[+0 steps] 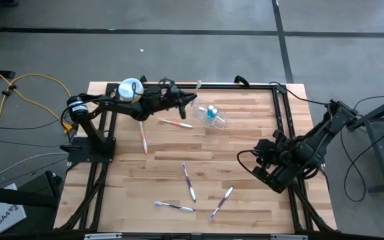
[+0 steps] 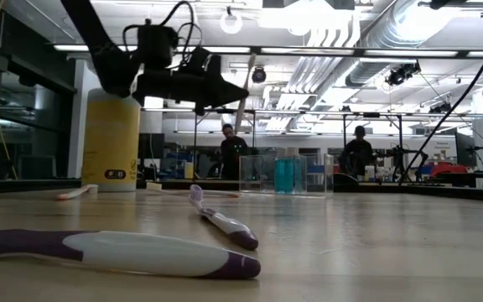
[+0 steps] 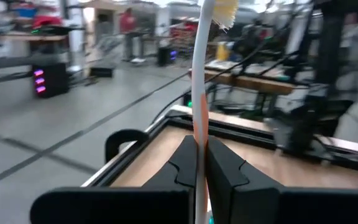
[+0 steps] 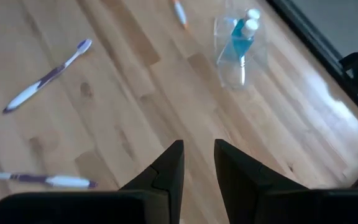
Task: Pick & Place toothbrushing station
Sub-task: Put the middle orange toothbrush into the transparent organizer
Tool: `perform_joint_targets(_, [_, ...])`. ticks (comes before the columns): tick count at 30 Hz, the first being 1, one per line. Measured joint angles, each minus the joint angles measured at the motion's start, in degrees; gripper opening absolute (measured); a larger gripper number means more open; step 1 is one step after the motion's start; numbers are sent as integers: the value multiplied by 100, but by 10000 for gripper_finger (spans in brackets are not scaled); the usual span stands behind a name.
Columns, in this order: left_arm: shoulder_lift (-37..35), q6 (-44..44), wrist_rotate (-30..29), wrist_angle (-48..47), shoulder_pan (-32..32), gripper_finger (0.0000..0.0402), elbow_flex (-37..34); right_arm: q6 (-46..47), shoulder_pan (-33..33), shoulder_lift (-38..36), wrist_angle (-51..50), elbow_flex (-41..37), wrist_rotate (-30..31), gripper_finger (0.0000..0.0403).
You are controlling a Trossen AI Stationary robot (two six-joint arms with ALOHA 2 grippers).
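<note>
Clear plastic holder cup [image 1: 212,117] ahead: keep left gripper [image 3: 199,163] fingers clamped on white-orange toothbrush [image 3: 200,74], upright, centre over opening; right gripper [image 4: 197,165] part-open, empty

A yellow canister [image 1: 131,89] with a pale lid stands near the table's [image 1: 245,200] far left corner. Two orange-and-white toothbrushes [image 1: 175,123] lie on the boards just in front of it. Three purple-and-white toothbrushes [image 1: 189,181] lie scattered toward the near edge. Beyond the far edge, two people [image 2: 230,149], perhaps standing, show in the room.
</note>
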Motion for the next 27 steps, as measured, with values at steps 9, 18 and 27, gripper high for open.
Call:
perform_joint_targets(9, [263, -67, 957, 765, 387, 4, -98, -198, -348, 0, 107, 0, 158, 81])
perform_joint_targets(18, [1087, -439, 1301, 2165, 331, 4, -95, -773, -612, 0, 543, 0, 163, 81])
perform_joint_targets(27, [1468, -696, 1104, 2770, 348, 4, -85, -838, -606, 52, 646, 0, 293, 81])
